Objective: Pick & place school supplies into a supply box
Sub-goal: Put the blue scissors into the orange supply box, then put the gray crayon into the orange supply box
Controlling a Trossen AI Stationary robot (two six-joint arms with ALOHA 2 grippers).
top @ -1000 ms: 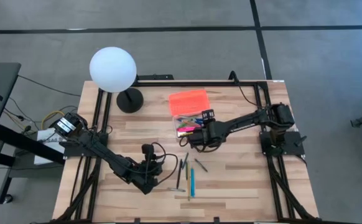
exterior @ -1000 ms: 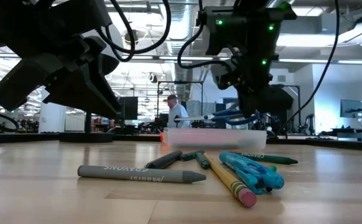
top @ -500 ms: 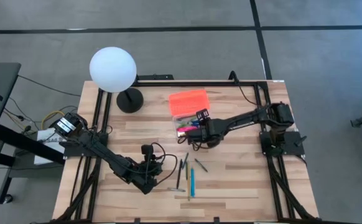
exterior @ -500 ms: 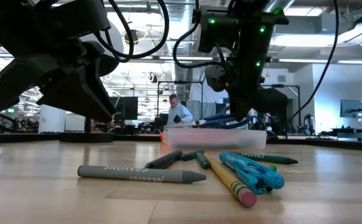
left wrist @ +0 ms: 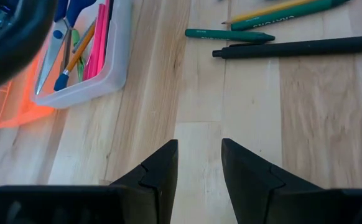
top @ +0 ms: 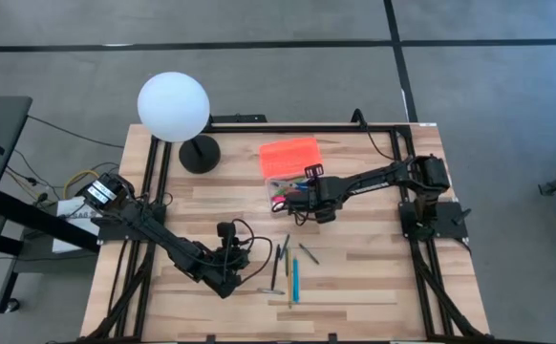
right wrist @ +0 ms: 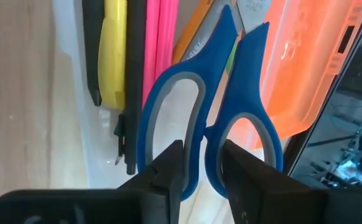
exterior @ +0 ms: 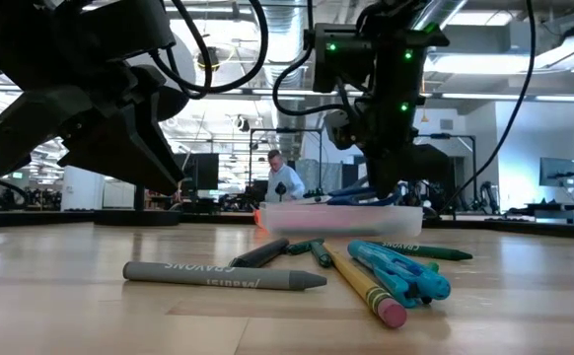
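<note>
High view: my right gripper (top: 302, 198) hangs over the supply box (top: 288, 188); my left gripper (top: 251, 277) waits near the loose pens. Right wrist view alone shows the scissors (right wrist: 213, 99) pinched by both handle loops above the box contents; release only once low and level. Left wrist view: fingers (left wrist: 159, 171) parted, empty.

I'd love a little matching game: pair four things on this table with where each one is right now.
1. scissors
2. orange lid
3. grey crayon
4. left claw

a. on bare wood, in front
b. held over the box
c. beside the box
d. open, empty, above the table

Pairs: 1-b, 2-c, 3-a, 4-d
</note>
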